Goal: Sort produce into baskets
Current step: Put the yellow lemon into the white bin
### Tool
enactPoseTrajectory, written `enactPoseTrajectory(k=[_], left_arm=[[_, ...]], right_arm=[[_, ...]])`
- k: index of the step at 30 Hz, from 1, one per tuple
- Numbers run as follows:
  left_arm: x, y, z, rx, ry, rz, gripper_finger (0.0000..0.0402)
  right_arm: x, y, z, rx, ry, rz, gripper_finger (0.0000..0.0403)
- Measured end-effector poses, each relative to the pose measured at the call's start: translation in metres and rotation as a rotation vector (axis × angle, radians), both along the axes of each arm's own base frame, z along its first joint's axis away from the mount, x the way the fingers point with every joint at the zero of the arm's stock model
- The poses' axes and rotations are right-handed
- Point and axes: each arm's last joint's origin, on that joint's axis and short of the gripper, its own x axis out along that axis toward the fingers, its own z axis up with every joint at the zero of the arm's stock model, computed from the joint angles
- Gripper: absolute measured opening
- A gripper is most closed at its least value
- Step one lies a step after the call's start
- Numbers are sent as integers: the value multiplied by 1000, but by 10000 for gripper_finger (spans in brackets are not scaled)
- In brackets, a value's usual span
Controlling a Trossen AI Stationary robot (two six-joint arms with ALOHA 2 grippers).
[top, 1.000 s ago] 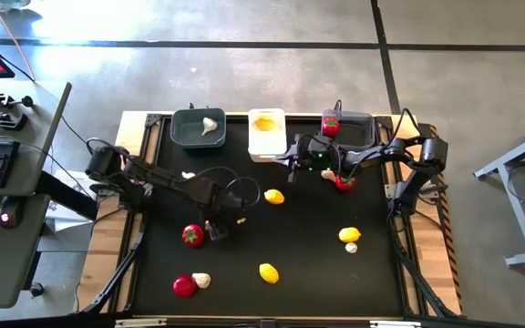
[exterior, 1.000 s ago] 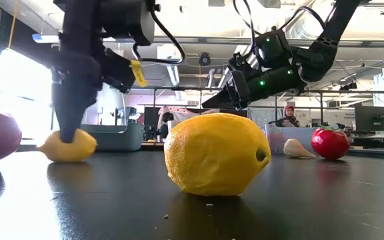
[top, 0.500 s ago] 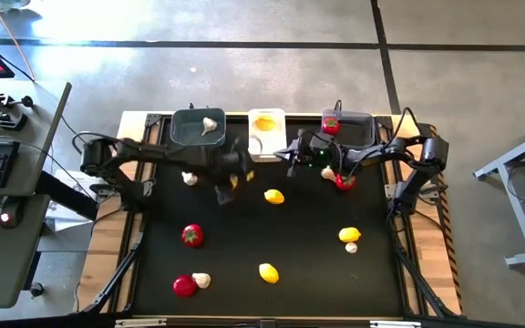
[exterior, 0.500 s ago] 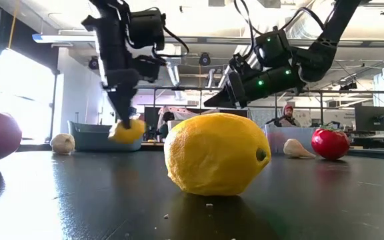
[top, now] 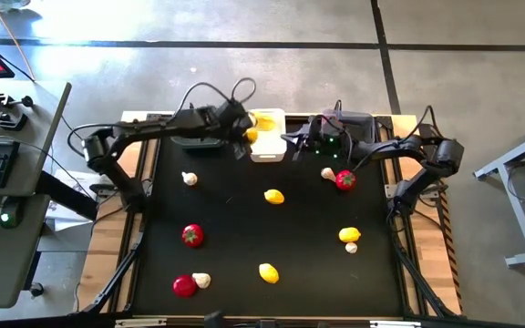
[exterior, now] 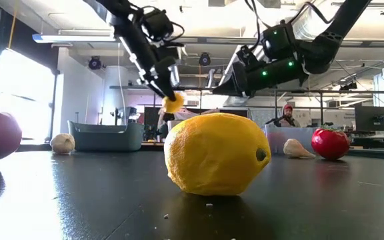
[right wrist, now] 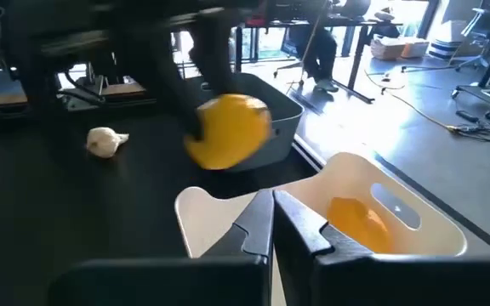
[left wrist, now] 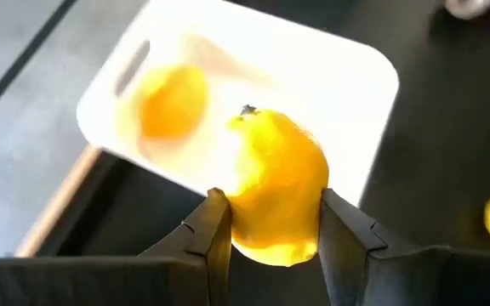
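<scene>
My left gripper is shut on a yellow lemon and hangs above the white basket, near its left rim. A second lemon lies in that basket. My right gripper is shut and empty, and hovers just right of the white basket. A dark grey basket sits left of the white one, partly under my left arm. Another dark grey basket at the right holds a red piece. Loose produce lies on the black table. My left gripper pinches the lemon's two long sides between its two fingers, near the end that faces the wrist. The stem end points away from the gripper. The fingers slant down from the table's left. The lemon is lifted clear above the white basket.
On the table lie garlic pieces, lemons and red pieces. A large lemon sits close to the low camera. A person is in the room behind.
My left gripper has lifted the lemon off the table near its left middle. It has carried the lemon up and toward the far edge and the right, to above the white basket, still shut on it.
</scene>
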Motion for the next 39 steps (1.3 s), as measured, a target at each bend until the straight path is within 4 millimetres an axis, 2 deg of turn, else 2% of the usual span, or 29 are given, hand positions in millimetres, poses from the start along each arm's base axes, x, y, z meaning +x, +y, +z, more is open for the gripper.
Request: enactPoseTrajectory(k=[7,13,20,32,39], left_arm=[[18,42,-13,16,29,-106,111],[34,60,-30,49,151,-244,111],[48,69,-48,66,218,-328,111],[50,69,-49,66,214,-342,118],[51,74,-65,39,246,-349,119]], right_arm=[[-1,-2,-1,-10,13,-74,0],[-1,-2,-1,-11,15,-84,0],[-1,-2,-1,-11,16,-84,0],[-1,-2,-1,-10,17,-83,0],[-1,-2,-2,-6,23,-81,0]])
